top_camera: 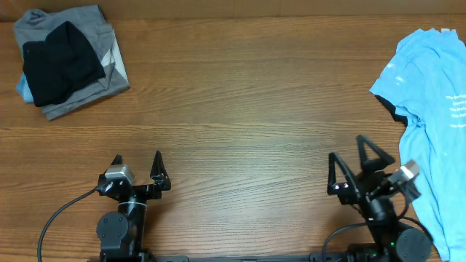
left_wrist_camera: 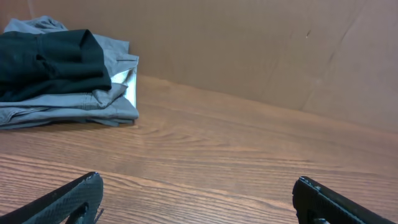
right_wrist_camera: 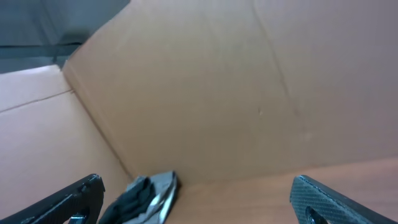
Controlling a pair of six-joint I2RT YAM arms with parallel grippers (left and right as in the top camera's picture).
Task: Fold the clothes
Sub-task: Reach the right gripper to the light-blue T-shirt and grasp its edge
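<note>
1. Table point(top_camera: 240, 109): wood grain, fills the overhead view. Its middle carries nothing.
2. Wall point(left_wrist_camera: 249, 50): brown cardboard, standing along the table's far edge. It fills most of the right wrist view.
3. Blue shirt point(top_camera: 437, 94): light blue and unfolded, lying rumpled along the table's right edge from the far corner down to the near side, and running out of frame. It has small white print point(top_camera: 457, 105) near the right border. A dark edge of cloth point(top_camera: 397, 110) shows under its left hem. Its lower part lies just beside the right arm's base.
4. Grey shirts point(top_camera: 87, 22): a folded stack in the far left corner, flat on the table and well apart from both arms. A pale edge shows at the stack's right side in the left wrist view point(left_wrist_camera: 93, 102).
5. Black shirt point(top_camera: 62, 62): folded on top of the grey stack, towards its left.
6. Right claw point(top_camera: 346, 148): near edge, right of centre. Its jaws are spread wide with nothing between them, and it is clear of the blue shirt. Its camera is tilted up at the wall.
7. Left claw point(top_camera: 137, 158): near edge, left of centre. Its jaws are spread wide and empty above bare table, pointing towards the wall.
8. Cable point(top_camera: 62, 211): black, curving from the left arm to the near left edge.
</note>
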